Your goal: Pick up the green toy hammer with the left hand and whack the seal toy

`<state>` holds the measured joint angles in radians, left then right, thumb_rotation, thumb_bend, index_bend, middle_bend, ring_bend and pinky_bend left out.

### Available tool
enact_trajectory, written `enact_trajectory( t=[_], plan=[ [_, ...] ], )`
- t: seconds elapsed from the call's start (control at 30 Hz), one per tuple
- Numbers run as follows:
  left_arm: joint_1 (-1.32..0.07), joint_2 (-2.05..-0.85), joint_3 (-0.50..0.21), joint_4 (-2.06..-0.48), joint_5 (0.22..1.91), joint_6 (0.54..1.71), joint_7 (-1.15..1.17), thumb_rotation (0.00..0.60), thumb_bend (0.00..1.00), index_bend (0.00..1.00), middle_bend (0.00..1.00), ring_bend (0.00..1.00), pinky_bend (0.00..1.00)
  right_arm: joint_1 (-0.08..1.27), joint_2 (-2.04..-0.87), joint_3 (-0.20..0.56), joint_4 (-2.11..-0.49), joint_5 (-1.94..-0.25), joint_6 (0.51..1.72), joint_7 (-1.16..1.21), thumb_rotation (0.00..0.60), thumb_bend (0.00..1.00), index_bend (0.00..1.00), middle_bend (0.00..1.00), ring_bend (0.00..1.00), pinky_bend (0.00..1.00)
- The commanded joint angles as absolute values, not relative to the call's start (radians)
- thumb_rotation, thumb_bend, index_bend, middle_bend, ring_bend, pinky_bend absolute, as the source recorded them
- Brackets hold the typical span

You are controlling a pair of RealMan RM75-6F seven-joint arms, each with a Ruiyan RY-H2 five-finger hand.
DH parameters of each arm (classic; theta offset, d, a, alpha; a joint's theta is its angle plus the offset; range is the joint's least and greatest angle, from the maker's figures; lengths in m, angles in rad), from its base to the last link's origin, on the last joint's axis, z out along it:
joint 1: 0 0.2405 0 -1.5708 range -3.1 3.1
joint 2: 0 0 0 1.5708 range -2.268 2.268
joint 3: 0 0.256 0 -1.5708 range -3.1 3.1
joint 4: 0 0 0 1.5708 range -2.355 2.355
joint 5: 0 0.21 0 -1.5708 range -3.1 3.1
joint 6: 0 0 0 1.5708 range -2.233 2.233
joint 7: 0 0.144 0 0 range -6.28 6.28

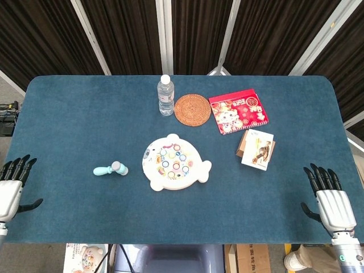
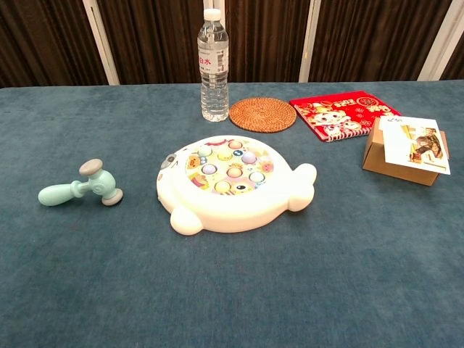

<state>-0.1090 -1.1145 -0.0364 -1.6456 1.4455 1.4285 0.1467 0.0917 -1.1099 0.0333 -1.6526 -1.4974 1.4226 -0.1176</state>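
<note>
The pale green toy hammer [image 1: 110,169] [image 2: 80,188] lies flat on the blue table, handle pointing left, a short way left of the white seal toy [image 1: 174,163] [image 2: 232,183] with its coloured buttons. In the head view my left hand [image 1: 10,186] hangs at the table's front left corner, far left of the hammer, fingers spread and holding nothing. My right hand [image 1: 330,199] is at the front right corner, fingers apart and empty too. Neither hand shows in the chest view.
Behind the seal stand a water bottle [image 1: 165,95] [image 2: 214,65] and a woven coaster [image 1: 192,108] [image 2: 262,114]. A red picture book [image 1: 238,110] [image 2: 344,114] and a small cardboard box [image 1: 256,149] [image 2: 405,150] lie to the right.
</note>
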Motion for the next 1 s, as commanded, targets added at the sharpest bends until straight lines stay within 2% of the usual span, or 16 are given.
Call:
enact_trajectory(
  t=[0.03, 0.17, 0.37, 0.5, 0.67, 0.8, 1.0],
  plan=[
    [-0.114, -1.113, -0.045, -1.663, 1.428, 1.418, 0.154, 0.6, 0.0, 0.0, 0.0, 0.0, 0.0, 0.092, -1.106, 0.032, -1.657, -1.498, 1.419, -0.109, 0.6, 0.27, 0.0, 0.0, 0.0, 0.0],
    [-0.141, -1.109, -0.068, -1.707, 1.397, 1.387, 0.184, 0.6, 0.02, 0.03, 0.0, 0.0, 0.0, 0.093, -1.104, 0.031, -1.659, -1.501, 1.418, -0.096, 0.6, 0.27, 0.0, 0.0, 0.0, 0.0],
    [-0.226, -1.112, -0.125, -1.802, 1.304, 1.286, 0.294, 0.6, 0.11, 0.22, 0.03, 0.0, 0.03, 0.097, -1.106, 0.033, -1.66, -1.487, 1.403, -0.082, 0.6, 0.27, 0.0, 0.0, 0.0, 0.0],
    [-0.344, -1.173, -0.194, -1.863, 1.138, 1.18, 0.452, 0.6, 0.19, 0.31, 0.07, 0.0, 0.05, 0.096, -1.104, 0.032, -1.665, -1.488, 1.404, -0.077, 0.6, 0.27, 0.0, 0.0, 0.0, 0.0],
    [-0.407, -1.237, -0.221, -1.873, 1.014, 1.183, 0.574, 0.6, 0.24, 0.39, 0.12, 0.0, 0.06, 0.094, -1.1, 0.032, -1.668, -1.485, 1.404, -0.07, 0.6, 0.27, 0.0, 0.0, 0.0, 0.0],
    [-0.446, -1.281, -0.228, -1.868, 0.949, 1.189, 0.629, 0.6, 0.26, 0.4, 0.14, 0.0, 0.06, 0.094, -1.097, 0.031, -1.672, -1.482, 1.401, -0.064, 0.6, 0.27, 0.0, 0.0, 0.0, 0.0],
    [-0.504, -1.357, -0.24, -1.85, 0.849, 1.203, 0.689, 0.6, 0.34, 0.44, 0.15, 0.0, 0.07, 0.095, -1.095, 0.031, -1.677, -1.481, 1.398, -0.055, 0.6, 0.27, 0.0, 0.0, 0.0, 0.0]
  ],
)
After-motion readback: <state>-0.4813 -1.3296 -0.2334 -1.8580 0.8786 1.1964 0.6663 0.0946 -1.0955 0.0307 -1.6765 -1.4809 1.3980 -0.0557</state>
